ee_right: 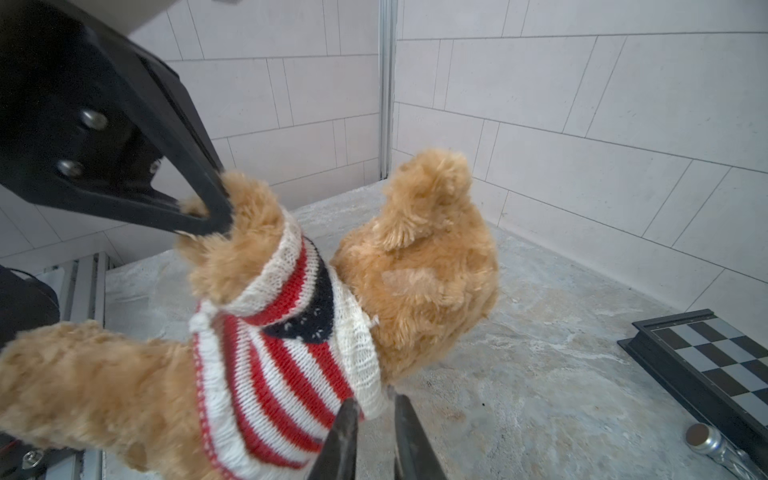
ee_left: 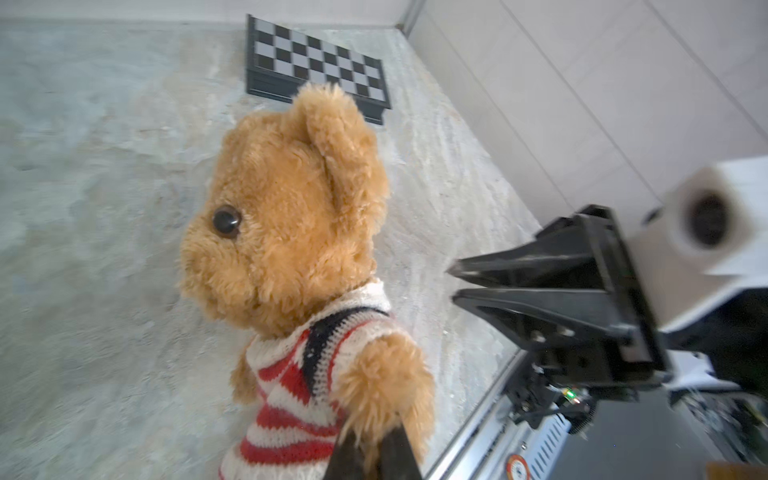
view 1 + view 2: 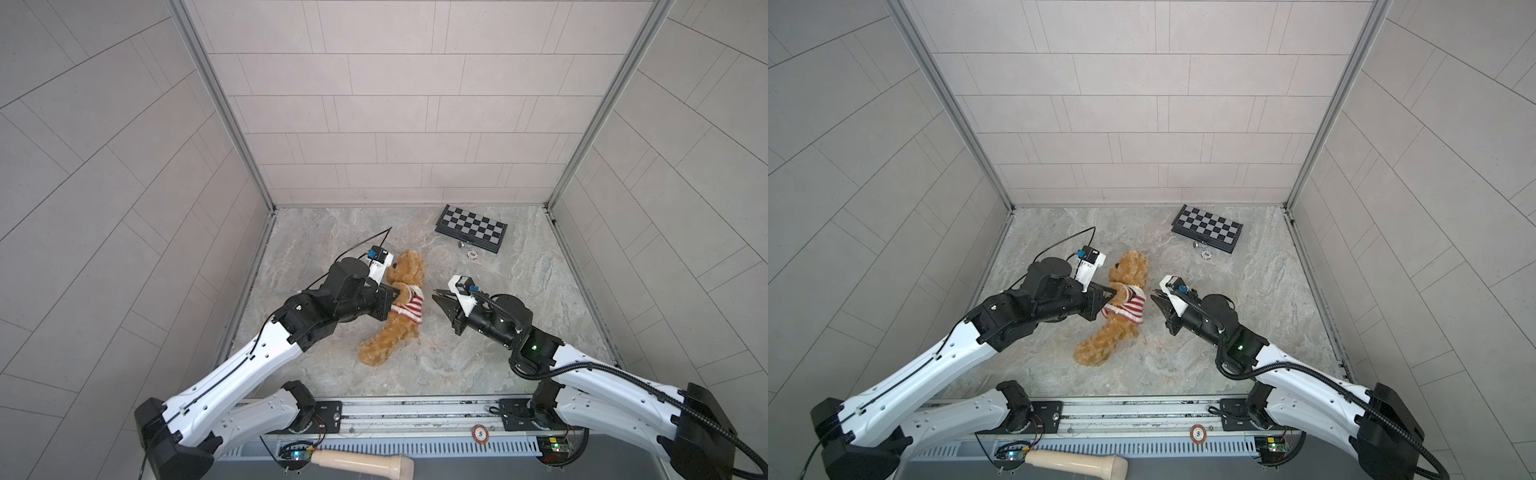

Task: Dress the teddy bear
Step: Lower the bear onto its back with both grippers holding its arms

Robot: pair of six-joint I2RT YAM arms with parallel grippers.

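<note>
Clamping one paw of the bear, which lies on the counter in its sweater, left jaws are closed; right jaws slightly parted, empty, a short way off the collar. Risk: slick fur lets the paw slip if the right side tugs, or tips snag the knit. Marble counter, tiled walls on three sides, chessboard at far right corner.

Pale beige-grey tiled wall panels box the space in on three sides, joined by silver metal corner posts. The grey marble-look table sits under soft, pretty even light.
</note>
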